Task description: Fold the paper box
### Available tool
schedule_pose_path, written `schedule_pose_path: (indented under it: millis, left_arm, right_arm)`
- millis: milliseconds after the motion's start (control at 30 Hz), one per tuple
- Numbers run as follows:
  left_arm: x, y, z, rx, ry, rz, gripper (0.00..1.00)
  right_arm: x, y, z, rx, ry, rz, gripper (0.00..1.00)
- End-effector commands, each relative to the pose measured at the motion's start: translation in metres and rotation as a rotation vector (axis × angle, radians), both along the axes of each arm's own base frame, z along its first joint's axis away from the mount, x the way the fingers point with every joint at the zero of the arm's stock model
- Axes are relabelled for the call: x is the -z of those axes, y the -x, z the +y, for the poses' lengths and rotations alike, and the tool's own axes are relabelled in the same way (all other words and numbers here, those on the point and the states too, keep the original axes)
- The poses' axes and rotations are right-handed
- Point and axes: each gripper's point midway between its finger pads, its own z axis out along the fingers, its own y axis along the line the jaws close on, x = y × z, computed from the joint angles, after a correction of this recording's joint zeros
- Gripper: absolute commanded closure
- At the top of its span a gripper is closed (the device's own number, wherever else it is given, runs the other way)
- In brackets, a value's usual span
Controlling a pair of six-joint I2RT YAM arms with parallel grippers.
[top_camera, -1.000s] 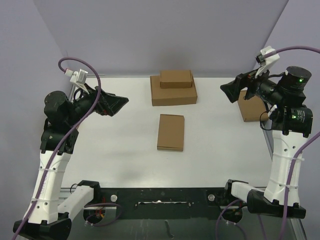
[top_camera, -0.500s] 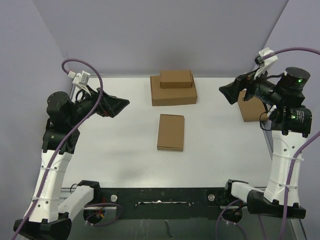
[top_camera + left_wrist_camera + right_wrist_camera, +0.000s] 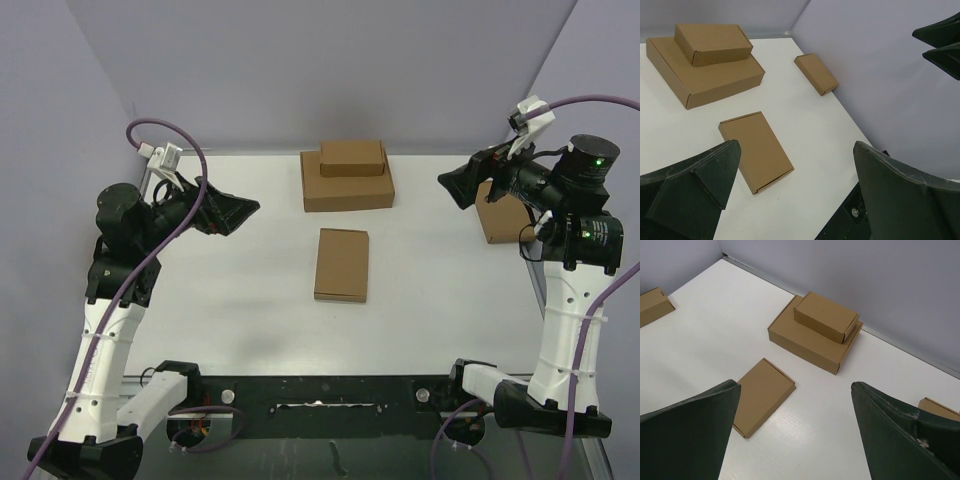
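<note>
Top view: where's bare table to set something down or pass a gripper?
Bare: left of the paper box out to the left arm, right of it up to the box at the right edge, and the near strip. Crowded: the back centre, where the stacked boxes leave only a narrow gap.

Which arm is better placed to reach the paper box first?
Probably left: the left gripper, open, hangs slightly nearer the paper box than the right gripper, also open.
</note>
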Motion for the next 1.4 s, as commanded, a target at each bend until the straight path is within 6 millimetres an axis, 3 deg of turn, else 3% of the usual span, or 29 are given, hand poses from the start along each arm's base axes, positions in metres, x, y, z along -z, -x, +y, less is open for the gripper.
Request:
schedule_pose_path:
  millis: [0,1367]
  left_arm:
    - [-0.0107,-0.0011,-0.0004,0.013,0.000,-0.059,0.02]
    - [-0.0045,-0.0056,-0.0011,0.015,0.004,-0.045,0.02]
  right_arm:
    - [-0.0126,0.0035,-0.0018,0.010,0.005,-0.055,0.02]
    - [-0.0101,-0.0013,-0.0047,0.038,-0.019,-0.041,0.02]
